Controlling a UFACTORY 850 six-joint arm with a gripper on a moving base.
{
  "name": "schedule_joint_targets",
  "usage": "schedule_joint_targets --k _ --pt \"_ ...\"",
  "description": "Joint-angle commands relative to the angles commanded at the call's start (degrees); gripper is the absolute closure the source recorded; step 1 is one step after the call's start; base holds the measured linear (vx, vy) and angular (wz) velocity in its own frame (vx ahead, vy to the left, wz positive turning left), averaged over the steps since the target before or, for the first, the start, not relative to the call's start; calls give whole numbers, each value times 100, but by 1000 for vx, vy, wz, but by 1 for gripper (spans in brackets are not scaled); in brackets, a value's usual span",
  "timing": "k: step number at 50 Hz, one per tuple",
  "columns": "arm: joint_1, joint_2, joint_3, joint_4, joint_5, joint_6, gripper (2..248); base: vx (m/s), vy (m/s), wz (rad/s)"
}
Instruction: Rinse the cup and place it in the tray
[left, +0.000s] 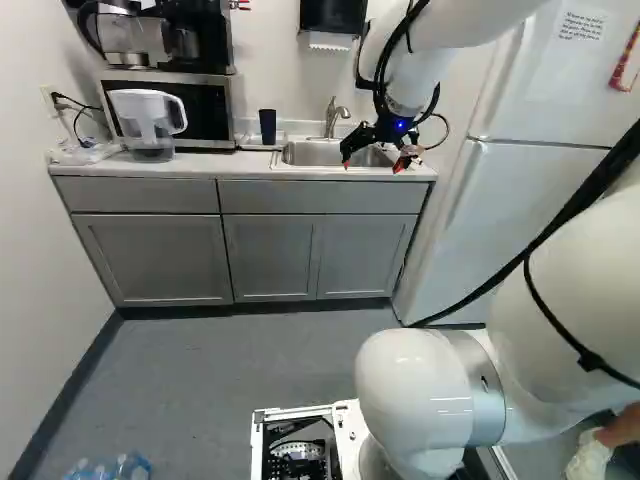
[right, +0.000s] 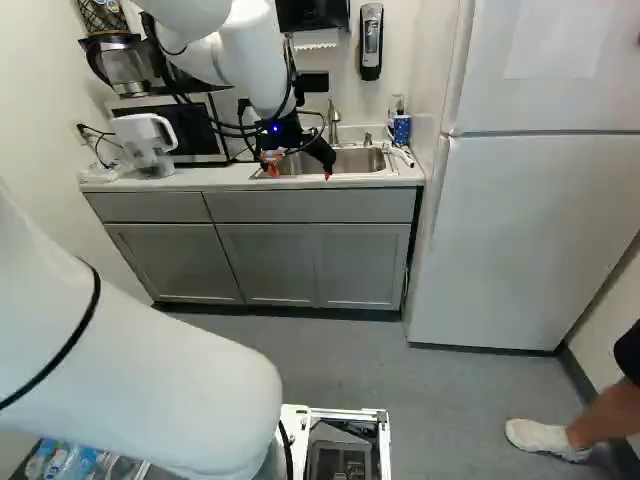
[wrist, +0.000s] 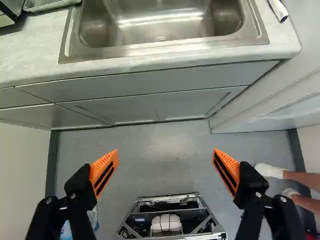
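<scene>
Left base view: we've got a dark cup (left: 268, 127) upright on the surface (left: 205, 164), between the microwave (left: 215, 122) and sink (left: 312, 154), and our gripper (left: 371, 164) hangs fingers-down around the sink's front. Right base view: same hover, and we see the faucet (right: 333, 120) behind the gripper. Wrist view: yep, the gripper (wrist: 165, 154) is spread wide, floor (wrist: 165, 142) showing between its orange pads (wrist: 104, 170), sink ahead, tray (wrist: 52, 6) just beside it
</scene>
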Motion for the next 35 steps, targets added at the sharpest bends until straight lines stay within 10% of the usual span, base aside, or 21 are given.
schedule_joint_targets --k 35 --pt "60 22 436 -36 768 27 3 0 0 0"
